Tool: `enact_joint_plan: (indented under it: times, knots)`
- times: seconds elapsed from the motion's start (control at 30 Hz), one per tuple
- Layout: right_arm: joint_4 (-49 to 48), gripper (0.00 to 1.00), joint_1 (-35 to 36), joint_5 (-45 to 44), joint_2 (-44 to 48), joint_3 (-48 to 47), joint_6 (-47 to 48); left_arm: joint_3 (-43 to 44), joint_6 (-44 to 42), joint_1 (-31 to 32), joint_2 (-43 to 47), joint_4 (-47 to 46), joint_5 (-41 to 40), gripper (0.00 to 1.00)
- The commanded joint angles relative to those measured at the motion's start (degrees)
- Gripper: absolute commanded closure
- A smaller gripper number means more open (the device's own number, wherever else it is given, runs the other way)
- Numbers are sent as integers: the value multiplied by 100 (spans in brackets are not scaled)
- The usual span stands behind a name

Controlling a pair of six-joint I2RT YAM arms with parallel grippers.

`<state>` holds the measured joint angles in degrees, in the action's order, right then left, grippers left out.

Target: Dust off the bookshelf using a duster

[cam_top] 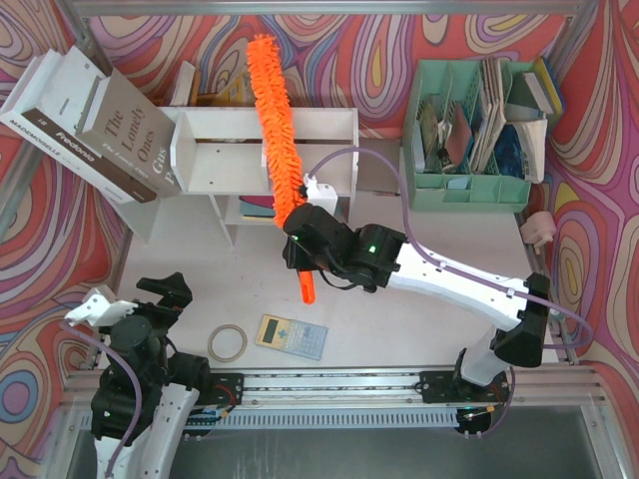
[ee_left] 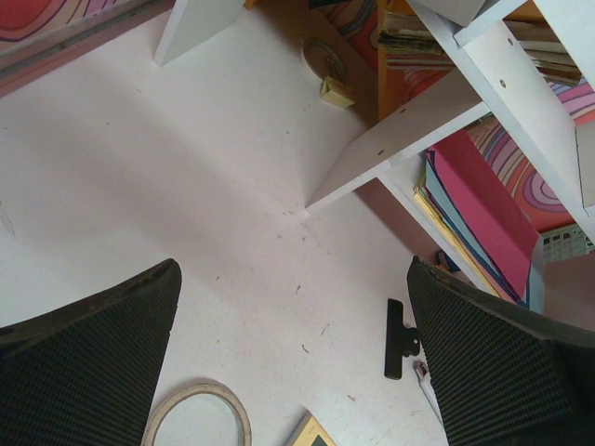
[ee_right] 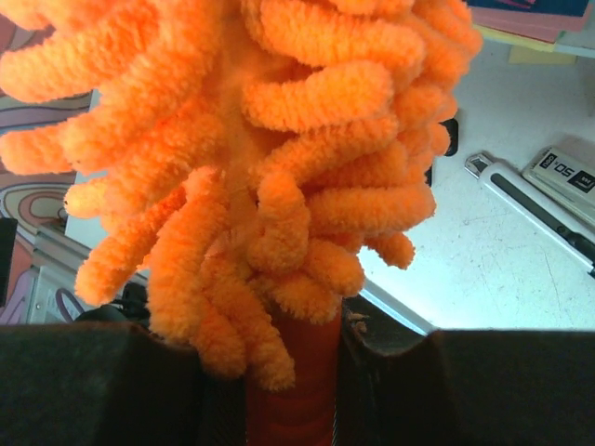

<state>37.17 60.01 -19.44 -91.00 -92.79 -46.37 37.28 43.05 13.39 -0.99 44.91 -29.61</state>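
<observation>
duster (cam_top: 272,110): upper centre, fluffy head lay across bookshelf (cam_top: 215,124) top | right jaws clamped its thin stiff handle, judged the proper hold | left jaws wide open, empty | looked light, soft, floppy

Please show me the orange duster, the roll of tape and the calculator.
duster (cam_top: 272,110), top external view, on the middle of its fluffy head.
roll of tape (cam_top: 212,343), top external view, on the left side of its ring.
calculator (cam_top: 291,336), top external view, on the middle of its body.
</observation>
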Motion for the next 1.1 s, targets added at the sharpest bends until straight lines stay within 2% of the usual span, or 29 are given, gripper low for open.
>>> enact_joint_plan:
  times: [0.0,0.27,0.47,0.8,1.07]
  knots:
    - [-118,100,2,-370,64,-254,-16,-65,-32,-38,71,-52,15,1]
    - [457,100,-6,-1201,563,113,-588,-72,-32,-38,73,-61,33,2]
    - [639,100,-7,-1398,739,206,-768,-65,-27,-38,73,-44,33,2]
    - [-469,100,3,41,217,-72,172,-51,-21,-38,73,-19,26,1]
    - [-564,100,116,271,-82,-335,340,-55,-19,-38,73,-32,25,1]
